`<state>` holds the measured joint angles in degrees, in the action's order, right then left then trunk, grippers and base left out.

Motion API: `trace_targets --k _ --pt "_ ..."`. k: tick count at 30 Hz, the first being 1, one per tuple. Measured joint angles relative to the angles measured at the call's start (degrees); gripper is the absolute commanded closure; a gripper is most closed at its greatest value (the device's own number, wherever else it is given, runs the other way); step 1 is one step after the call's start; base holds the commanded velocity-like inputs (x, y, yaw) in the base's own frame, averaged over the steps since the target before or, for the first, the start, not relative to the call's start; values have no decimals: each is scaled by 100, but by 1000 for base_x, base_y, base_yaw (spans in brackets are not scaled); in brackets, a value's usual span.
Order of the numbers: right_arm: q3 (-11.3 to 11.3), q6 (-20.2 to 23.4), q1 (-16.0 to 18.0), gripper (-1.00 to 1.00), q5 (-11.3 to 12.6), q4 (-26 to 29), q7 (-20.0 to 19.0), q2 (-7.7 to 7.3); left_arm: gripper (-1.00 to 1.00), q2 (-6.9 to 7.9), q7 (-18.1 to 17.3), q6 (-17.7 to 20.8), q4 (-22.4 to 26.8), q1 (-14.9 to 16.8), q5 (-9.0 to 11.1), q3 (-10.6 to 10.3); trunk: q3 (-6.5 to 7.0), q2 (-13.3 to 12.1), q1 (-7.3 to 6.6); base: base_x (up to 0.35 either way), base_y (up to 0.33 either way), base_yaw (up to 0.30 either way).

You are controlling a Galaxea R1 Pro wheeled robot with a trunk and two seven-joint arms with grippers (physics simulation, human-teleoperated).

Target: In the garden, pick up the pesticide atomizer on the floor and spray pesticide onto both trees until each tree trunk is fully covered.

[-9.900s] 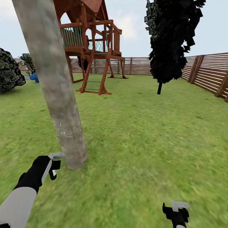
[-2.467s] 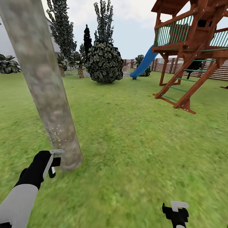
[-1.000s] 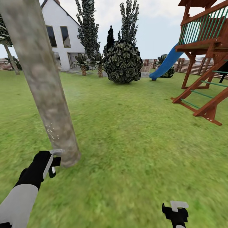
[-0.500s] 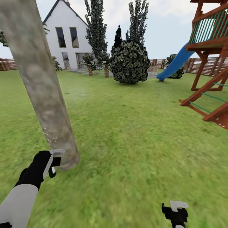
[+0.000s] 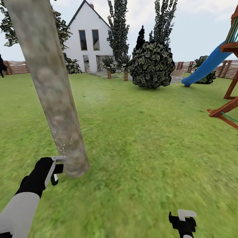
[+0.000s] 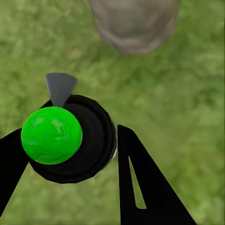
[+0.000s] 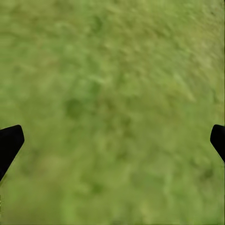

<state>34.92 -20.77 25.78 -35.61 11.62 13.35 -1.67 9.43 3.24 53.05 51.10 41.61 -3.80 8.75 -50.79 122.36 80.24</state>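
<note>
Camera has swung left; left jaws point(image 5: 57, 169) still grip atomizer point(image 6: 70, 140) beside trunk point(image 5: 56, 96).

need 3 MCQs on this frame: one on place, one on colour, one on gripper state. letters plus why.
1. Where is the left gripper?
A. beside the base of the tree trunk
B. at the blue slide
C. by the white house

2. What colour is the round top of the atomizer in the left wrist view?
A. red
B. bright green
C. white

3. What state is the right gripper in?
A. shut on the atomizer
B. shut on a twig
C. open over bare grass

Answers:
1 A, the gripper sits next to the trunk's foot on the lawn.
2 B, a glossy green ball caps the dark bottle.
3 C, its fingertips stand far apart with only grass between.
</note>
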Motion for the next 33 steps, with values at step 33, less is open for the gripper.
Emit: trace_targets --k 33 --pt "9 0 -1 -100 0 1 -5 -18 100 6 -63 267 245 90 347 -25 0 0 4 16 -131 27"
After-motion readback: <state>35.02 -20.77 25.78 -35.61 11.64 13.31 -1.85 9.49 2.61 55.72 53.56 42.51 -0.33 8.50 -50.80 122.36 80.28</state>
